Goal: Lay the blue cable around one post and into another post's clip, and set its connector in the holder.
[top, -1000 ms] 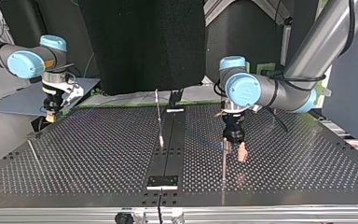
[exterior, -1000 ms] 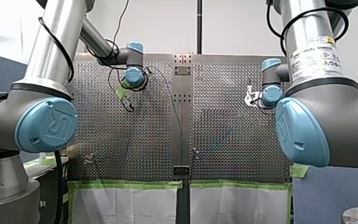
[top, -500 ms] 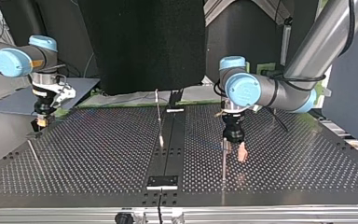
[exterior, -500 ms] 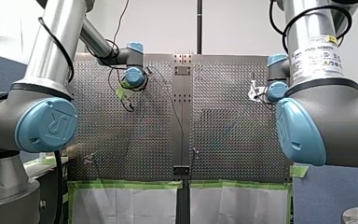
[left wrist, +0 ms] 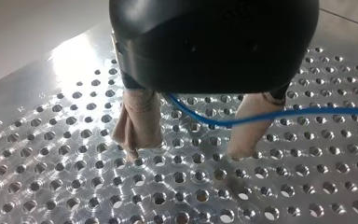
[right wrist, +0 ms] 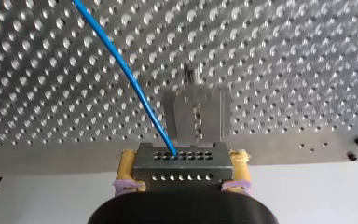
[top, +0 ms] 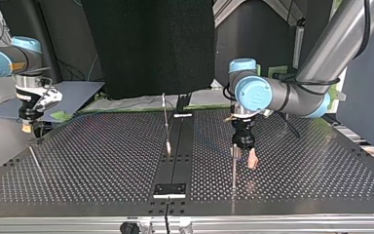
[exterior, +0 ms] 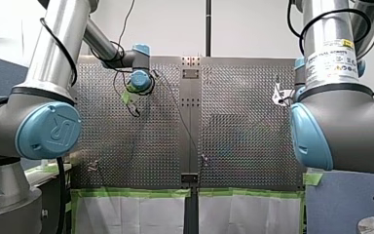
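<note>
Cable (right wrist: 135, 88): thin, blue, running from the connector (right wrist: 182, 158) out over the perforated bench (right wrist: 284, 56); in the left wrist view it passes between the beige fingers (left wrist: 137, 123) of my left pincer (left wrist: 185, 155), crossing in front of one of them, not clamped; that pincer stands open, tips down close to the bench, just beside a thin post (top: 233, 165) right of centre in the top view. My right pincer (right wrist: 182, 165), at the top view's far left, is closed on the connector, yellow pads (right wrist: 128, 161) on its two side faces; a grey metal fixture (right wrist: 196, 114), probably the holder, stands just ahead of it, blurred.

Handling, as judged: cable light and flexible but somewhat springy, holding smooth wide curves of its own; likely to slide freely through open fingers. Connector small, rigid, flat-sided; side faces the right place to hold; avoid hauling on the cable's root at the connector. For routing, pinch the cable lightly close to the post.
</note>
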You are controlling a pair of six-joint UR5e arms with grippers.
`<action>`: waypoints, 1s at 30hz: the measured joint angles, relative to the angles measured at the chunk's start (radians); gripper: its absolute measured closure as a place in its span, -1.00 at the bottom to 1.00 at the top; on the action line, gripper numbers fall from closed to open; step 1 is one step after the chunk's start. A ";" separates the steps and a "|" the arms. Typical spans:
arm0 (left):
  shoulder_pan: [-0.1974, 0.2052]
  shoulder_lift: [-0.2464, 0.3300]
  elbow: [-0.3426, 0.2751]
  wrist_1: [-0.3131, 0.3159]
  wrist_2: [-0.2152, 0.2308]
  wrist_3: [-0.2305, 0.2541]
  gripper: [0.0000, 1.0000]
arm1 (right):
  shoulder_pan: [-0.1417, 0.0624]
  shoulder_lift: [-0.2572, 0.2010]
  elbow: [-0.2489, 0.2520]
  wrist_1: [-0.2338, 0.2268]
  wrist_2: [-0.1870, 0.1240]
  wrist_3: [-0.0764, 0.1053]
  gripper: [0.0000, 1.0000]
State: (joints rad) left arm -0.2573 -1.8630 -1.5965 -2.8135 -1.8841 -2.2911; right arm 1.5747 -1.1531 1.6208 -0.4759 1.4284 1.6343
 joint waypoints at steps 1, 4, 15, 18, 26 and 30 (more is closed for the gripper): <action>0.000 0.000 0.000 0.000 0.000 0.000 -1.00 | -0.004 0.000 0.000 -0.001 -0.008 0.000 0.25; 0.000 0.000 0.000 0.000 -0.001 0.001 -1.00 | -0.013 0.000 0.000 -0.011 -0.034 0.002 0.25; -0.001 0.000 0.000 0.000 0.001 0.002 -1.00 | -0.020 0.002 -0.001 -0.047 -0.127 0.016 0.25; -0.002 0.000 0.000 0.000 0.001 0.002 -1.00 | -0.025 0.002 -0.005 -0.047 -0.145 0.023 0.25; -0.005 0.000 0.000 -0.001 0.001 0.002 -1.00 | -0.051 0.002 -0.021 -0.031 -0.176 0.023 0.25; -0.006 0.000 0.000 -0.001 0.001 0.002 -1.00 | -0.061 0.003 -0.030 -0.025 -0.185 0.016 0.25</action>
State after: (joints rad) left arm -0.2637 -1.8628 -1.5965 -2.8149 -1.8828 -2.2886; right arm 1.5140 -1.1497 1.5906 -0.5006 1.2436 1.6502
